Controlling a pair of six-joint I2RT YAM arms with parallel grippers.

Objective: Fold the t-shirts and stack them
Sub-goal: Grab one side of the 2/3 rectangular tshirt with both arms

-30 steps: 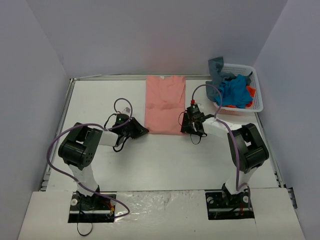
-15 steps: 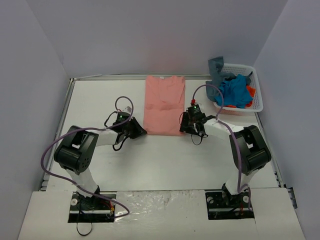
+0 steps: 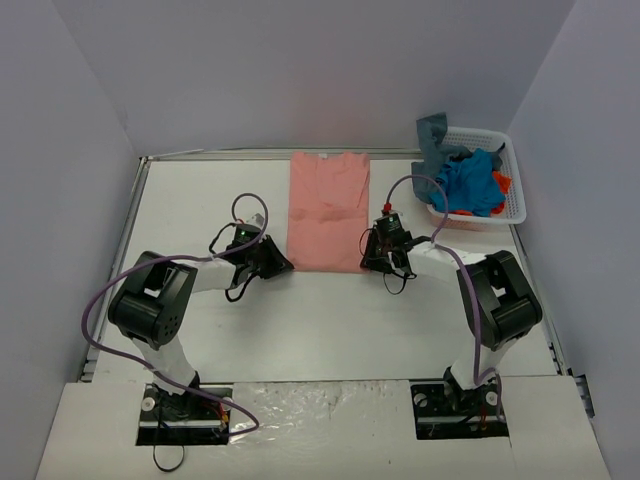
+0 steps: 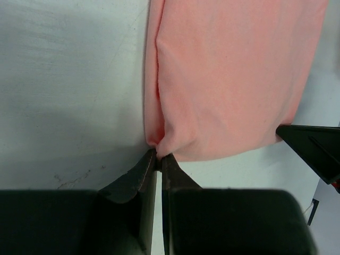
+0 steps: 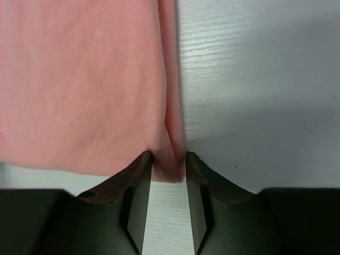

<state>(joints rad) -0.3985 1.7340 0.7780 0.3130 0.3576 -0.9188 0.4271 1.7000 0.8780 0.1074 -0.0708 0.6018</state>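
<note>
A white lattice basket point(image 3: 513, 205) is seen well apart from the salmon-pink t-shirt point(image 3: 328, 210), off to the right of its far end. The basket is filled with crumpled cloth: a bright blue t-shirt point(image 3: 468, 185) is heaped in the middle, an orange-red t-shirt point(image 3: 503, 183) is tucked at the blue one's right, and a slate grey-blue t-shirt point(image 3: 432, 135) is draped over the rim on the side nearest the pink shirt.

The salmon-pink t-shirt is laid flat on the white tabletop point(image 3: 200, 200), with its sides folded in so that a long, narrow rectangle is formed. Its collar end is turned away from the arms and its hem toward them. The cloth is smooth, with faint creases across the middle.

At the shirt's near left corner the left claw point(image 4: 159, 158) is clenched on the cloth, which is puckered at the fingertips. At the near right corner the right claw point(image 5: 167, 159) is unclenched, its jaws standing apart on either side of the folded edge.
</note>
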